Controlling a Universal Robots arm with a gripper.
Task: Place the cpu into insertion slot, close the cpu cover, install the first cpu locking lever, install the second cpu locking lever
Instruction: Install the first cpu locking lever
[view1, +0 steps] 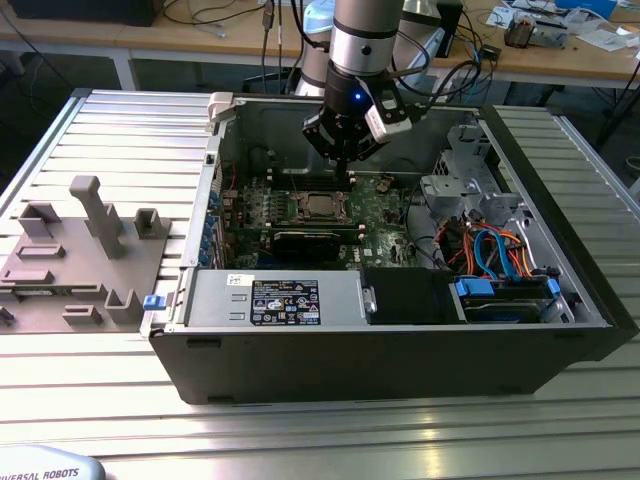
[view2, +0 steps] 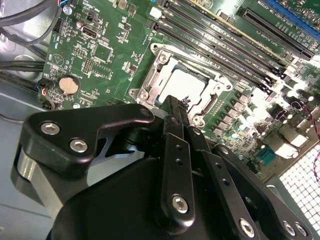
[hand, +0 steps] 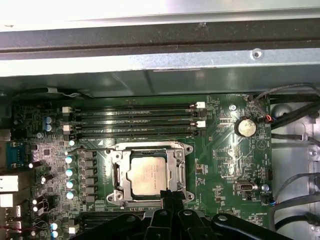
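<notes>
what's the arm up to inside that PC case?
The arm's gripper hangs over the motherboard in the open computer case, its fingers pressed together at the edge of the socket. The cpu already sits in the socket, and the cpu cover lies flat around it, with the chip's metal top visible through the window. Nothing is visibly held. A thin wire lever runs along one side of the socket.
</notes>
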